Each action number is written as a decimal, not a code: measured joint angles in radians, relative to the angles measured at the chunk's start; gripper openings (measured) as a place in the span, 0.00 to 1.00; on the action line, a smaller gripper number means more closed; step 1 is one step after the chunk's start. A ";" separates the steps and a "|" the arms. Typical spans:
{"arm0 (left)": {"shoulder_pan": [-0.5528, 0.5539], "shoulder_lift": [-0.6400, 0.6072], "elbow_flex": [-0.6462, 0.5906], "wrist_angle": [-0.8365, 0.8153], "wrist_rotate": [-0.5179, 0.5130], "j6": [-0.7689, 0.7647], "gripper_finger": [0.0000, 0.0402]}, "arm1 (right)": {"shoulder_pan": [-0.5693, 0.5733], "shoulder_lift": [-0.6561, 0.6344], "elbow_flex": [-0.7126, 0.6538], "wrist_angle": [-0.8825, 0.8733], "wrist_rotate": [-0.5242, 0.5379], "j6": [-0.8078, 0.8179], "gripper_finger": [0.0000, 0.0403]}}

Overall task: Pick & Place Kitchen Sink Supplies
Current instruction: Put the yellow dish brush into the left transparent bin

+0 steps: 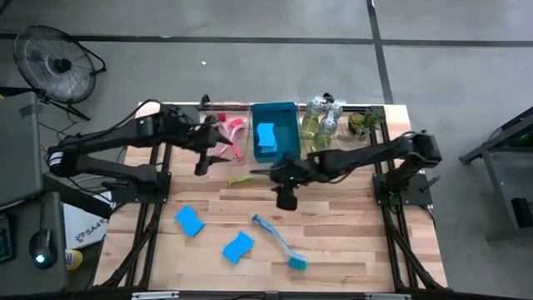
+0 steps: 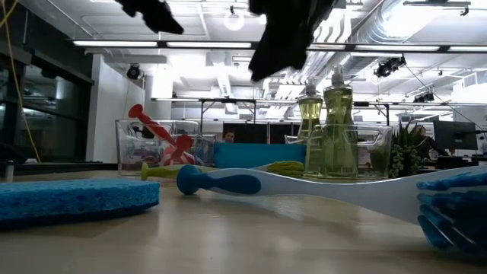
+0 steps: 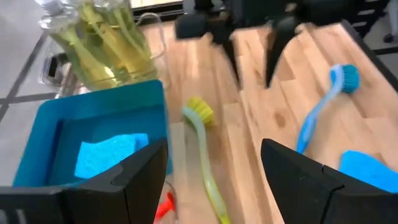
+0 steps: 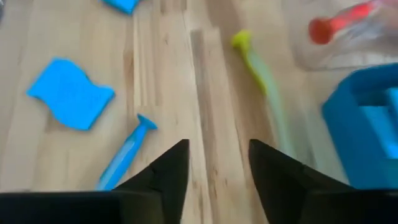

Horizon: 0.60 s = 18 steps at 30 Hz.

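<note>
In the high view the right gripper (image 1: 286, 200) hangs at centre frame, jaws partly apart and empty. Just left of it the yellow-green brush (image 1: 250, 177) lies on the table (image 1: 350, 242), below the blue bin (image 1: 287, 125) holding 1 sponge (image 1: 266, 137). The left gripper (image 1: 202, 164) — open, empty — sits left of centre beside the tray of pink brushes (image 1: 233, 133). 2 sponges (image 1: 190, 222) and a blue brush (image 1: 279, 242) lie lower centre; the pump bottles (image 1: 321, 117) stand upper right.
</note>
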 joint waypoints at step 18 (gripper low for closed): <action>-0.058 -0.264 -0.232 0.002 -0.064 -0.117 0.63 | -0.073 0.229 0.000 0.033 0.084 -0.202 0.58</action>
